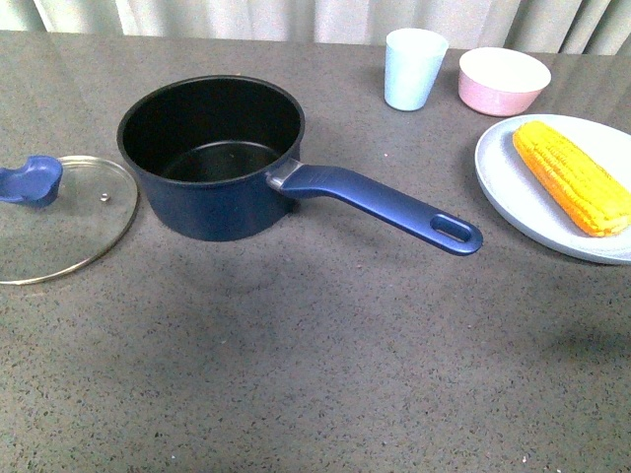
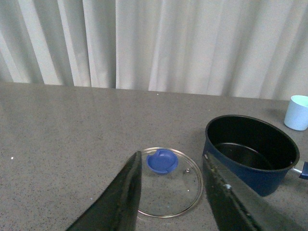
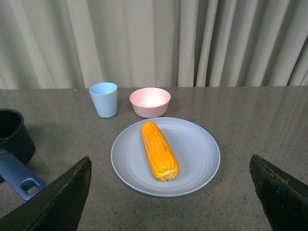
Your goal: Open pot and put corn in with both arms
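Observation:
The navy pot (image 1: 212,158) stands uncovered at the left middle of the grey table, black inside and empty, its long blue handle (image 1: 385,205) pointing right. Its glass lid (image 1: 61,217) with a blue knob (image 1: 30,181) lies flat to the pot's left. The yellow corn (image 1: 572,175) lies on a pale blue plate (image 1: 513,182) at the right. Neither arm shows in the front view. My left gripper (image 2: 171,163) hangs open above the lid (image 2: 168,185), beside the pot (image 2: 250,151). My right gripper (image 3: 171,166) is wide open, above and in front of the corn (image 3: 159,150).
A pale blue cup (image 1: 414,67) and a small pink bowl (image 1: 503,81) stand at the back, behind the plate. Pale curtains close off the far edge of the table. The pot's handle end (image 3: 19,175) lies left of the plate (image 3: 202,149) in the right wrist view.

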Tool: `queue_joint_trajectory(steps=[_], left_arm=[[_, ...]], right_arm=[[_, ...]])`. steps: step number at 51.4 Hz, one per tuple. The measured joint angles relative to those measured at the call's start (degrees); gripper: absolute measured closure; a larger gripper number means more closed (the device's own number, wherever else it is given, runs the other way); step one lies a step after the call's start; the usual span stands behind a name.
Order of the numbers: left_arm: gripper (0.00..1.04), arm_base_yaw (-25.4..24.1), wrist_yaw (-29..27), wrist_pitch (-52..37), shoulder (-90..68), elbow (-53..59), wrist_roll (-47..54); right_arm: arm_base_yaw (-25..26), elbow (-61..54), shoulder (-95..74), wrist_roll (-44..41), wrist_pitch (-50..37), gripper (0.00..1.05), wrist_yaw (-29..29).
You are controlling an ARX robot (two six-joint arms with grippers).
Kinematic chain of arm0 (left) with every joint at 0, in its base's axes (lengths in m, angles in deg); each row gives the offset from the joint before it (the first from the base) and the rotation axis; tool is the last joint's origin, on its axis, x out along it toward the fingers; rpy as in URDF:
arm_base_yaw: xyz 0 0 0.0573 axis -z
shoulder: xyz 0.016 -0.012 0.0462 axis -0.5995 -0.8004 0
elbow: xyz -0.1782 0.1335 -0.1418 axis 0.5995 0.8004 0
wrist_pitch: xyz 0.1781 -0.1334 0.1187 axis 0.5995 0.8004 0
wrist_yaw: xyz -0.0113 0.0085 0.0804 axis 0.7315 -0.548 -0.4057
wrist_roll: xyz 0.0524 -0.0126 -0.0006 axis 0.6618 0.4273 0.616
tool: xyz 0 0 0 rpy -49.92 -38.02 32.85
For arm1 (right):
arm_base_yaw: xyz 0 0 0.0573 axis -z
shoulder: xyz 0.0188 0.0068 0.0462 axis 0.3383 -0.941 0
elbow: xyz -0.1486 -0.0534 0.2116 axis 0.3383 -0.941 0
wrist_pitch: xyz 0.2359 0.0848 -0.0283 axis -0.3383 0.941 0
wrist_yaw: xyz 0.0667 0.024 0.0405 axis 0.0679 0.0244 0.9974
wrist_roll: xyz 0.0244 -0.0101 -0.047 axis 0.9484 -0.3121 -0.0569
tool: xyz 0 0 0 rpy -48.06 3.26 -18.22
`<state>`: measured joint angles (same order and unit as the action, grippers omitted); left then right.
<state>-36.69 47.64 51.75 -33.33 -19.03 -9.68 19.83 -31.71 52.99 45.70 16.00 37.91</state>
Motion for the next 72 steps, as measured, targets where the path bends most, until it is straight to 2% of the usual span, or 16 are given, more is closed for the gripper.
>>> queue_joint_trajectory(steps=[17, 19, 21, 22, 23, 25, 27, 30, 37, 44, 48, 57, 72], left_arm=[[0.12, 0.0, 0.0, 0.0, 0.0, 0.0, 0.0], [0.08, 0.0, 0.0, 0.0, 0.0, 0.0, 0.0], [0.08, 0.0, 0.0, 0.0, 0.0, 0.0, 0.1], [0.09, 0.0, 0.0, 0.0, 0.0, 0.0, 0.1], [0.1, 0.0, 0.0, 0.0, 0.0, 0.0, 0.1], [0.09, 0.0, 0.0, 0.0, 0.0, 0.0, 0.1], [0.09, 0.0, 0.0, 0.0, 0.0, 0.0, 0.1], [0.09, 0.0, 0.0, 0.0, 0.0, 0.0, 0.1], [0.09, 0.0, 0.0, 0.0, 0.0, 0.0, 0.1], [0.09, 0.0, 0.0, 0.0, 0.0, 0.0, 0.1], [0.09, 0.0, 0.0, 0.0, 0.0, 0.0, 0.1], [0.09, 0.0, 0.0, 0.0, 0.0, 0.0, 0.1], [0.09, 0.0, 0.0, 0.0, 0.0, 0.0, 0.1]], right_arm=[[0.1, 0.1, -0.1, 0.0, 0.0, 0.09, 0.1], [1.7, 1.4, -2.2, 0.8, 3.9, 0.09, 6.1], [5.9, 4.7, -8.0, 0.9, 11.2, 0.09, 15.6], [7.0, 5.6, -9.8, 0.9, 12.0, 0.09, 16.8], [9.5, 7.3, -14.1, 0.4, 14.7, 0.09, 22.3], [12.8, 9.2, -20.0, -0.2, 15.1, 0.09, 27.6], [18.4, 13.2, -30.7, -1.9, 11.5, 0.09, 34.7], [21.4, 17.2, -38.8, -3.8, 7.8, 0.09, 37.9], [24.5, 25.7, -54.7, -9.6, 0.1, 0.09, 37.6], [24.2, 33.2, -68.7, -16.7, -2.4, 0.09, 36.0], [22.9, 36.2, -76.2, -20.1, -5.8, 0.09, 32.0], [18.2, 42.0, -90.4, -25.1, -7.9, 0.09, 28.3], [11.4, 51.6, -104.8, -25.2, -8.2, 0.09, 23.2]])
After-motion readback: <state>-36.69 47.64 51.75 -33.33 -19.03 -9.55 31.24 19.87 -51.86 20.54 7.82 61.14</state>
